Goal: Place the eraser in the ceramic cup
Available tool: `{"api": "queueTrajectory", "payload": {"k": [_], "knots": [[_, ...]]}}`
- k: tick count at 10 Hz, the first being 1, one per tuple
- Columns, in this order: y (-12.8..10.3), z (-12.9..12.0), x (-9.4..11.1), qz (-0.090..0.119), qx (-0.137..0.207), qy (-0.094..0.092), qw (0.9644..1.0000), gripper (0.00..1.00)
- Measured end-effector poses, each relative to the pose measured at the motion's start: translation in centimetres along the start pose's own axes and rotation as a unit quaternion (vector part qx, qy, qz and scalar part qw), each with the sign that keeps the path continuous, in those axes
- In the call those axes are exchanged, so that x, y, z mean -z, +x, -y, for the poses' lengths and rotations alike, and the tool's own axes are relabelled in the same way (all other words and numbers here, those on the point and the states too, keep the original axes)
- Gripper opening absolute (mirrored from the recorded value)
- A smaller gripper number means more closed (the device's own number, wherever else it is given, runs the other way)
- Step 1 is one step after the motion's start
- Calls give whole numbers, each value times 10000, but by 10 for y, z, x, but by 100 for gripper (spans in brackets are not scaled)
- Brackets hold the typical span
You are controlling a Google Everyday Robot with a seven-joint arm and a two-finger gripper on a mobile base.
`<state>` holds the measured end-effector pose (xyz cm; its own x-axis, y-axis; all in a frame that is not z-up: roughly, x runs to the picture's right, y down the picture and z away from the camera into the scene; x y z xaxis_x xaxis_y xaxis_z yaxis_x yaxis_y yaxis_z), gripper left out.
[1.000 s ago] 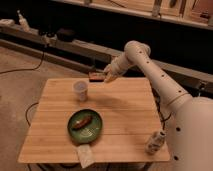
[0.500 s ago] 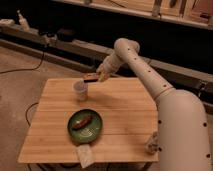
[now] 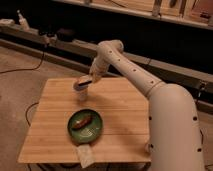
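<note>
A white ceramic cup [image 3: 81, 92] stands on the far left part of the wooden table [image 3: 120, 110]. My gripper [image 3: 86, 80] hangs just over the cup's rim, reaching in from the right on the white arm. It is shut on a small dark eraser [image 3: 83, 80], which sits right above the cup's mouth. The inside of the cup is hidden.
A green plate [image 3: 95, 131] with a brown piece of food [image 3: 81, 121] lies in the front middle of the table. A white packet [image 3: 86, 155] lies at the front edge. The robot's white body [image 3: 175, 130] stands at the table's right side. A dark shelf runs behind.
The gripper has moved left and slightly down with the eraser, from beside the table's far edge to just above the cup. The cup and the plate have not moved.
</note>
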<state>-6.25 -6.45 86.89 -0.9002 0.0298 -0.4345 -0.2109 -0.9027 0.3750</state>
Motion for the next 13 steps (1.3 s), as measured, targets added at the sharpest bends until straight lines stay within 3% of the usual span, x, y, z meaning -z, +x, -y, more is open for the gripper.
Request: {"api": "queueTrajectory", "payload": {"k": [3, 4, 11, 13], "knots": [[13, 4, 2, -73, 24, 26, 10000, 2], [15, 5, 2, -85, 24, 38, 10000, 8], [8, 0, 2, -170, -201, -5, 9997, 76], [10, 2, 2, -252, -269, 59, 9993, 80]]}}
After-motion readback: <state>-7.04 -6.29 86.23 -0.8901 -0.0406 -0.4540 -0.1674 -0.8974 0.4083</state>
